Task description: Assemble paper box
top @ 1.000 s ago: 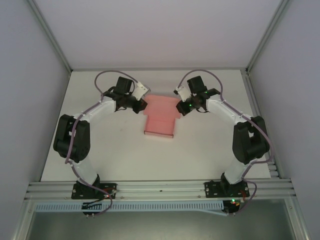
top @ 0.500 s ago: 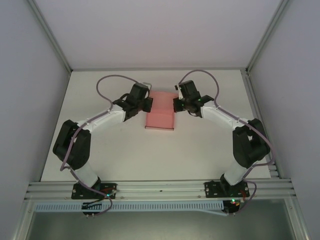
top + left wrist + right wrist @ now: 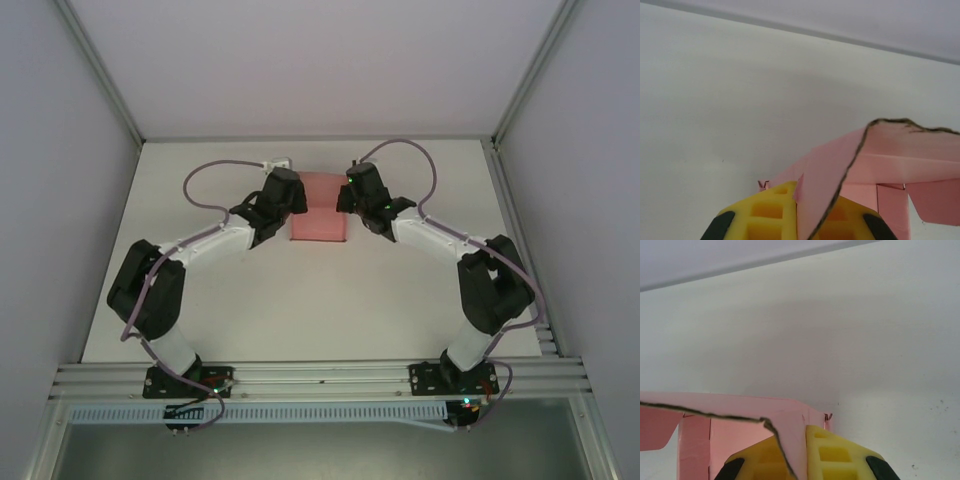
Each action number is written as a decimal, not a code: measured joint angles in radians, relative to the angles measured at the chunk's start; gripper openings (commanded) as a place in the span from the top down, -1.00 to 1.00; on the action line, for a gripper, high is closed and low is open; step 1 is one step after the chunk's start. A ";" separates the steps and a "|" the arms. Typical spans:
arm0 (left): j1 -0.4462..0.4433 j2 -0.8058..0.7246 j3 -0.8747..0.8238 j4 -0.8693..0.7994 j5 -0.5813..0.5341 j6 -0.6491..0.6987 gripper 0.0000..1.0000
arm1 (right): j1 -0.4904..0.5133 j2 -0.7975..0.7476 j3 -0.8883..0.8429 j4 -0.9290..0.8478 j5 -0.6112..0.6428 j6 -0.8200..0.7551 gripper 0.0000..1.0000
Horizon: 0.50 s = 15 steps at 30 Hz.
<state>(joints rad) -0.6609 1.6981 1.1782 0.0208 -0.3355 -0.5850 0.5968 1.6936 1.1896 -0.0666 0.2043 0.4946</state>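
Observation:
The pink paper box [image 3: 320, 215] lies at the back middle of the white table [image 3: 320, 300], partly folded, with a gripper at each side. My left gripper [image 3: 298, 200] is shut on the box's left side flap. In the left wrist view that flap [image 3: 830, 175] stands up between the yellow fingers [image 3: 767, 215] of the left gripper [image 3: 802, 202]. My right gripper [image 3: 344, 198] is shut on the right side flap. The right wrist view shows this pink wall [image 3: 790, 422] pinched between the right gripper's [image 3: 801, 442] yellow fingers [image 3: 835, 457].
White enclosure walls stand close behind the box [image 3: 320, 60] and to both sides. An aluminium frame rail [image 3: 320, 378] runs along the near edge by the arm bases. Bare table surface lies in front of the box.
Both arms have risen a little and turned their wrists with the side flaps in their grip. The sheet, spread wide a second ago, now looks narrower with its sides raised.

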 measured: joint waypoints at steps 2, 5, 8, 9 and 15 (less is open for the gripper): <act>0.003 0.016 0.000 0.024 0.015 0.001 1.00 | 0.000 0.003 -0.017 0.021 0.012 0.000 1.00; 0.013 0.043 0.000 0.042 0.049 0.001 1.00 | 0.000 0.009 -0.042 0.050 0.029 0.001 1.00; 0.020 0.070 -0.002 0.063 0.077 0.000 1.00 | 0.005 0.013 -0.080 0.088 0.035 0.007 1.00; 0.021 0.076 -0.005 0.071 0.084 0.000 1.00 | 0.007 0.017 -0.093 0.103 0.037 0.011 1.00; 0.027 0.080 -0.077 0.165 0.109 -0.008 1.00 | 0.037 0.024 -0.158 0.218 0.090 0.020 1.00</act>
<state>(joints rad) -0.6338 1.7786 1.1011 0.1860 -0.2268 -0.5930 0.6334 1.7172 1.0313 0.1513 0.2939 0.5144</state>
